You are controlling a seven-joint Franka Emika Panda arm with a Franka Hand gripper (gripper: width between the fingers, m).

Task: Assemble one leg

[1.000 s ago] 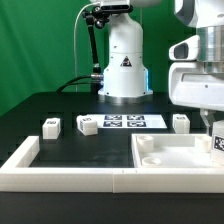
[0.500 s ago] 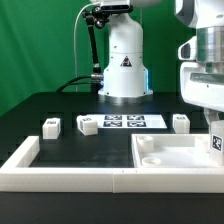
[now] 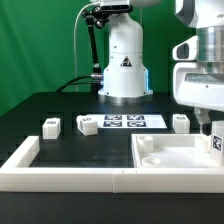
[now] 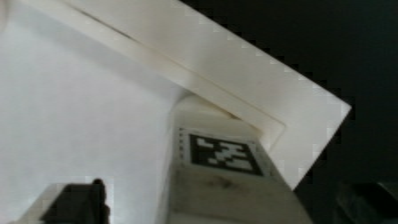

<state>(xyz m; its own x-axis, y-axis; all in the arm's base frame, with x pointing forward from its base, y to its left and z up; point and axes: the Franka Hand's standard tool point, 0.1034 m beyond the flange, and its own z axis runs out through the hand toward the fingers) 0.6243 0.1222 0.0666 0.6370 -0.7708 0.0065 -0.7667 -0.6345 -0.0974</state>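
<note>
Exterior view puts the small white tagged plastic leg (image 3: 216,142) at the large flat white panel's (image 3: 170,152) near right corner, under the end effector (image 3: 212,128). If it sits tilted, it could jam or slip. The end effector is not pinching it.

The table (image 3: 60,108) is black and the backdrop (image 3: 40,45) green. Each leg (image 3: 88,126) is white with a black-and-white square tag, as is the one (image 4: 226,160) in the wrist view. The panel (image 3: 175,155) is plain white. The marker board (image 3: 130,122) is white with black-and-white tags. The arm base (image 3: 124,60) is white with a black triangle mark.
</note>
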